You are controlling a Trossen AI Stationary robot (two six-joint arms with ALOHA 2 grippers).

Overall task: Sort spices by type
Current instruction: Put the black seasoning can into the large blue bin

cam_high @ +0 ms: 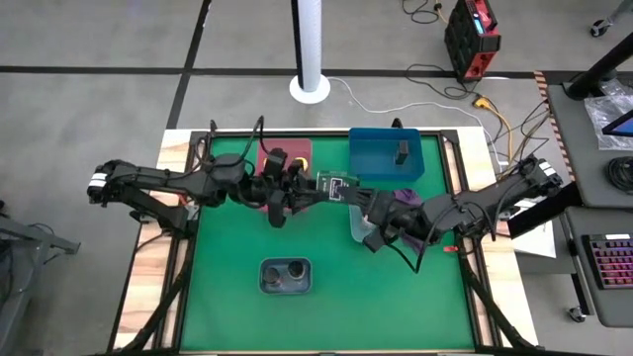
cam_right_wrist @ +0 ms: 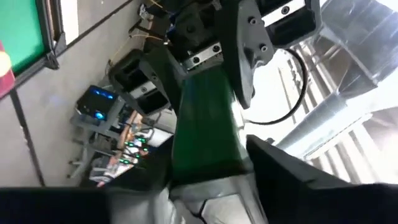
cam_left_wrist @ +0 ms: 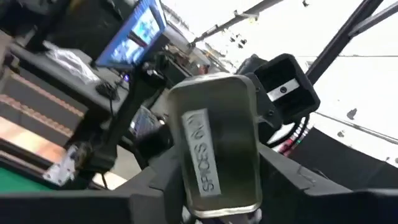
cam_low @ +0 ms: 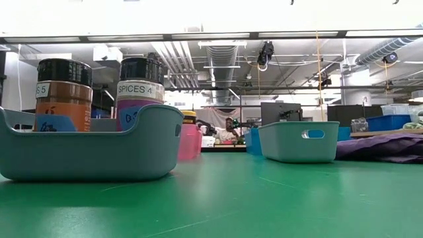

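A slim rectangular spice tin [cam_high: 336,184] with a "SPICES" label [cam_left_wrist: 208,155] hangs high above the green table between my two arms. My left gripper [cam_high: 302,193] reaches in from the left and is shut on one end of it. My right gripper [cam_high: 364,203] comes from the right and is at the tin's other end [cam_right_wrist: 205,118]. A second slim dark jar [cam_high: 403,151] stands in the blue tray [cam_high: 371,163]. Two round dark-lidded jars [cam_low: 63,92] [cam_low: 140,89] stand in the grey tray [cam_high: 265,287]. A yellow-lidded jar [cam_high: 300,158] sits in the pink tray [cam_high: 267,148]. My left gripper pinches the tin's near end [cam_left_wrist: 217,202] between its two fingers [cam_left_wrist: 155,190], one on each narrow side, with the labelled face toward the wrist camera. The fingers come in about level from the table's left and lie along the tin. The tin is lifted clear of the table.
A pale tray [cam_high: 358,229] and a purple cloth [cam_high: 407,198] lie under my right arm. The green mat has open room left of the grey tray and along the near edge. Beyond the table stand a white post [cam_high: 310,44] and a red device [cam_high: 470,35].
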